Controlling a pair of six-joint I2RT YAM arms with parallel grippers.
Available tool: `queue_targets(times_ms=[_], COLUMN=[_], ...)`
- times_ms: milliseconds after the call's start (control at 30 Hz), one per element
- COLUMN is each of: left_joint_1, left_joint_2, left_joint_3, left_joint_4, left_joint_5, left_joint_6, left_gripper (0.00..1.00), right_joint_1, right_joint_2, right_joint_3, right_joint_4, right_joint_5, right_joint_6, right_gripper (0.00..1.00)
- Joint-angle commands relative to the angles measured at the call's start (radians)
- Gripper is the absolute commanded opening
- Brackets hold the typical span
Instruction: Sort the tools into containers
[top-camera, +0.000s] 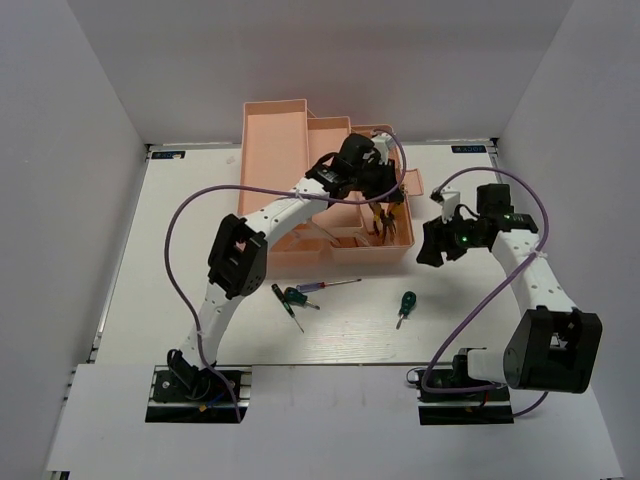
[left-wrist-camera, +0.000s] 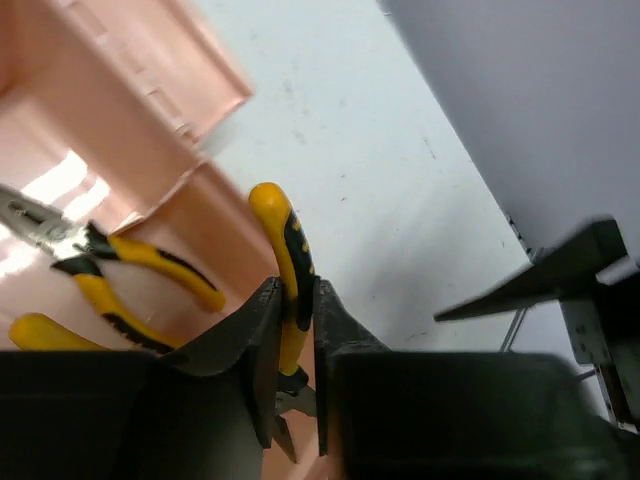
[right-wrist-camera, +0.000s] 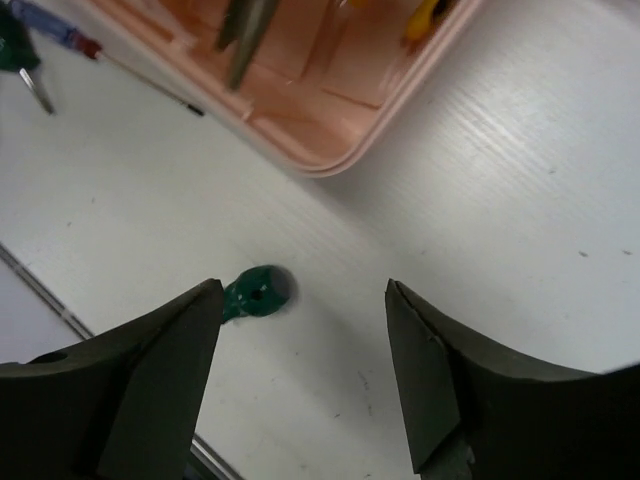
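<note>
Pliers (left-wrist-camera: 290, 240) with yellow handles sit pinched in the left gripper (left-wrist-camera: 297, 292), its jaws nearly closed on one handle, at centre frame above the salmon-pink toolbox (top-camera: 285, 125). A second pair (left-wrist-camera: 120, 270) lies in a compartment at left. The left arm arches over the box's right part. Lower centre, the right gripper (right-wrist-camera: 303, 292) hovers, spread wide and empty, over the stubby green screwdriver (right-wrist-camera: 258, 292) on the white surface (right-wrist-camera: 520, 200).

The left arm (top-camera: 213, 310) and the right arm (top-camera: 541, 285) have white shells and black joint housings; a purple cable (top-camera: 172, 230) loops beside each; the left end effector (left-wrist-camera: 295, 290) and the right end effector (right-wrist-camera: 302, 292) have dark grey, wedge-shaped fingers (right-wrist-camera: 140, 390).
</note>
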Motion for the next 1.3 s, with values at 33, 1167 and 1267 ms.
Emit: queue_targets(times_ms=[33, 1167, 1267], left_joint_1=[0.036, -0.174, -0.213], left_joint_2=[-0.021, -1.219, -1.142], left_joint_3=[0.12, -1.171, -1.196], left_joint_4=[-0.014, -0.337, -0.337], left_joint_5=[-0.034, -0.653, -0.627], left_joint_6=[0.037, -0.127, -0.127], left_gripper=[0.44, 0.85, 0.75], right_joint_1=[0.006, 0.316, 0.311], right_joint_2=[-0.008, 0.025, -0.146], right_joint_3=[-0.021, -0.325, -0.29], right_joint_4=[-0.149, 0.162, 0.087], right_joint_5=[-0.109, 0.418, 0.243], right_joint_6=[-0.143, 0.666, 0.513], right_gripper=[0.74, 0.02, 0.0])
